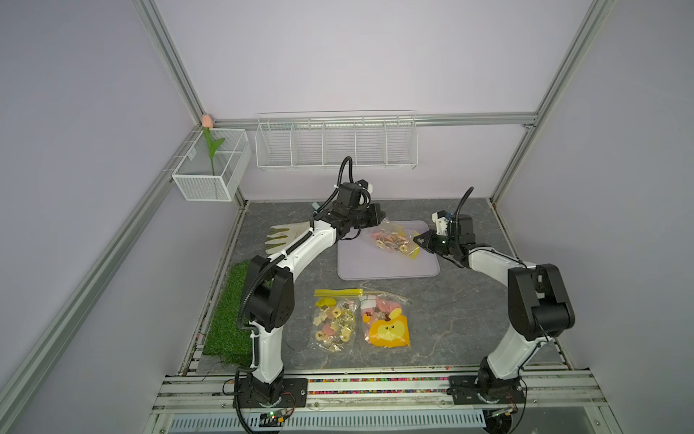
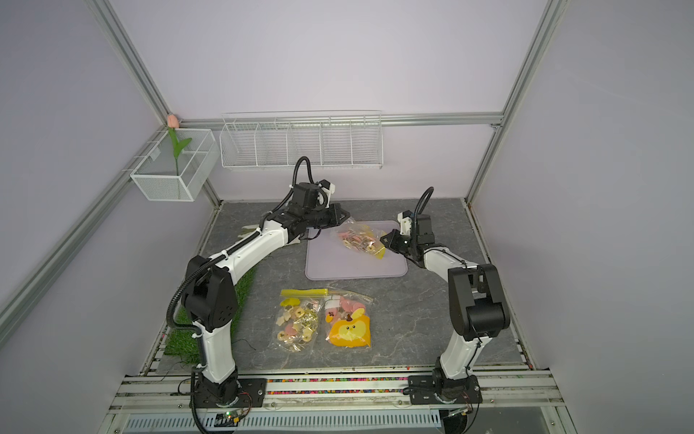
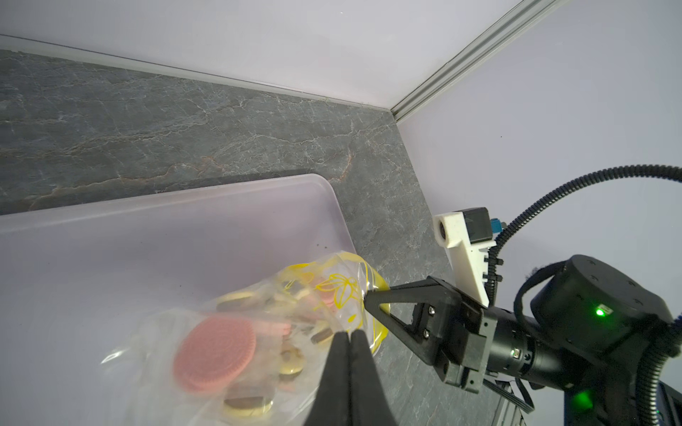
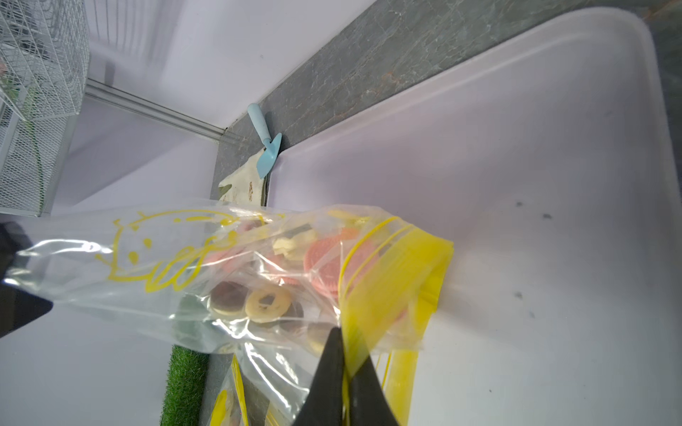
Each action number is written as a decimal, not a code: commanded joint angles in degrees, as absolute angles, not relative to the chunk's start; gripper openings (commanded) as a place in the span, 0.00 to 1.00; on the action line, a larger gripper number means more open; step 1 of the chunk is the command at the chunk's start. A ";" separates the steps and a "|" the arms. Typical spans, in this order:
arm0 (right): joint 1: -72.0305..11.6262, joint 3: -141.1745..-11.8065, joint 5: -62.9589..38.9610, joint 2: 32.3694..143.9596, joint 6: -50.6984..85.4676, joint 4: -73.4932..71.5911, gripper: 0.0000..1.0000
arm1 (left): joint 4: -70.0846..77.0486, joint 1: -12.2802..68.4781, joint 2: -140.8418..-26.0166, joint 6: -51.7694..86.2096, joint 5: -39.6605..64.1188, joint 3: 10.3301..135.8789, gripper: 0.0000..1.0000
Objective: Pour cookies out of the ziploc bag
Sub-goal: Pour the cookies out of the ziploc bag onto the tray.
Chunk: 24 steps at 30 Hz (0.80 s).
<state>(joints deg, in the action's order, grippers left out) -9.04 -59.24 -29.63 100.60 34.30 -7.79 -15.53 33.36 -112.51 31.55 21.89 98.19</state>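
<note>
Pressed tight, the left gripper (image 3: 348,343) pinches the bag (image 4: 110,265) by its closed end, the right gripper (image 4: 341,339) by its yellow zip lip, over the tray (image 4: 516,147). The cookies (image 3: 214,356) crowd the mouth, none out; lifting the closed end higher and parting the lip should spill them.

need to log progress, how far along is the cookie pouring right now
Done: one ziploc bag is held up over the lavender tray.
In hand: the left gripper pinches its clear end, and the right gripper is shut on the yellow zip strip.
Left: the cookies are all inside the bag, and none lie on the tray. Two more bags lie on the table, nearer the robot.
</note>
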 commanded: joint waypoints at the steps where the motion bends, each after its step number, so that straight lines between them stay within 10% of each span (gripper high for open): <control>1: -8.79 -57.20 -29.84 99.73 34.01 -8.95 0.07 | -16.06 33.05 -110.43 29.37 20.64 102.02 0.00; 24: -9.14 -56.02 -31.11 105.35 36.65 -15.70 0.06 | -20.28 34.63 -114.31 27.32 21.21 109.61 0.00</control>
<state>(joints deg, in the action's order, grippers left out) -9.26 -55.66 -32.86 103.07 36.64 -17.26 -22.09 35.03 -114.19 28.58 22.09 107.37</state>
